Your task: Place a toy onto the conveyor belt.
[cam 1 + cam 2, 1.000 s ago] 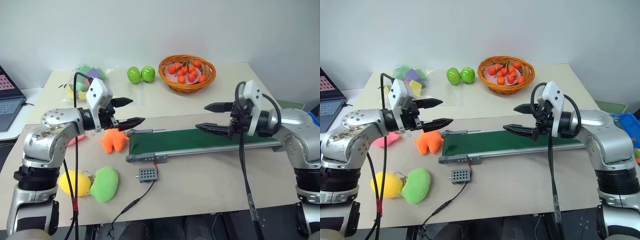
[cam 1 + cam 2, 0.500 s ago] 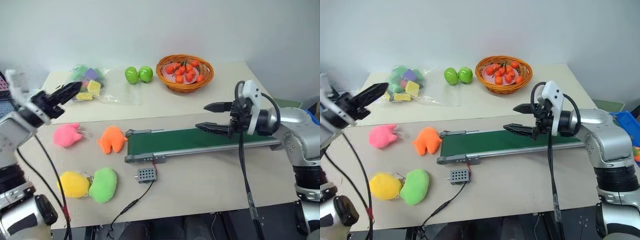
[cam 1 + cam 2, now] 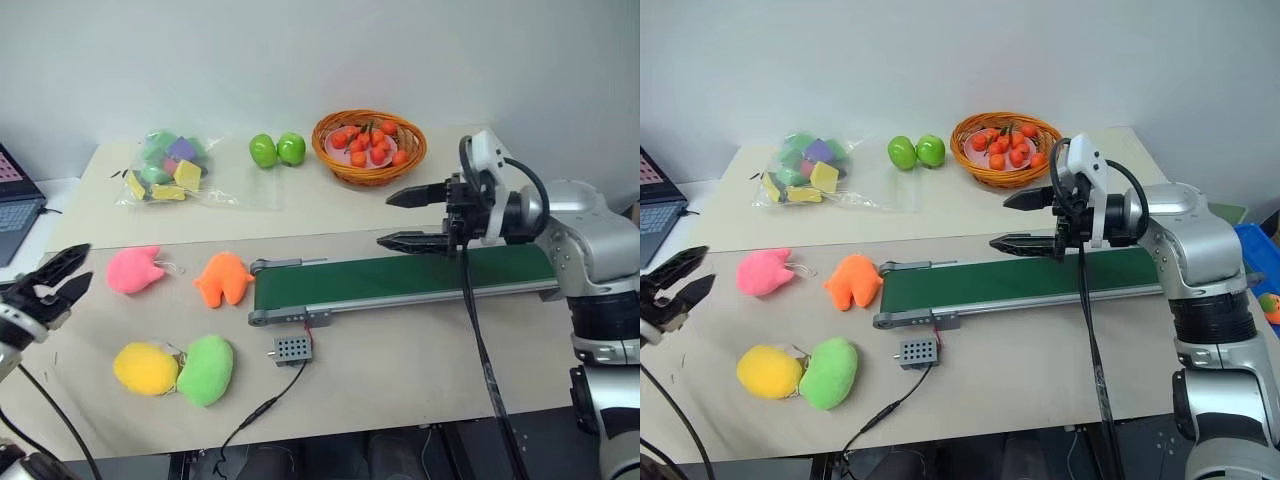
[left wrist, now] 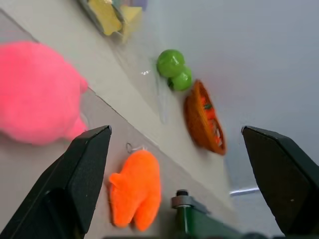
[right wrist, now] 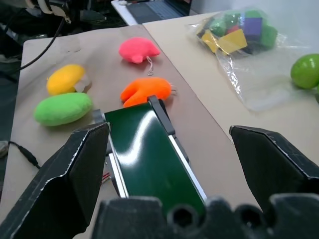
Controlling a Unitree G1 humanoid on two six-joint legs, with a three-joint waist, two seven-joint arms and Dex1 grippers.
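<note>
**Left arm swings wide, baring the pink toy**

The left tool [image 3: 55,283], fingers spread and empty, has swung out from above the toys to the table's [image 3: 420,360] left edge. The toy [image 3: 134,269] lies untouched beside the orange plush [image 3: 224,279], short of the conveyor belt [image 3: 400,279]. The right tool [image 3: 400,217], also spread, has lifted slightly above the belt. The pickup has likely yet to begin.

left arm swung way out to the side

The left gripper [image 3: 62,272] has left the orange plush [image 3: 224,279]; the pink toy [image 3: 134,269] lies uncovered beside it (right gripper [image 3: 404,220] crept up a bit).
</note>
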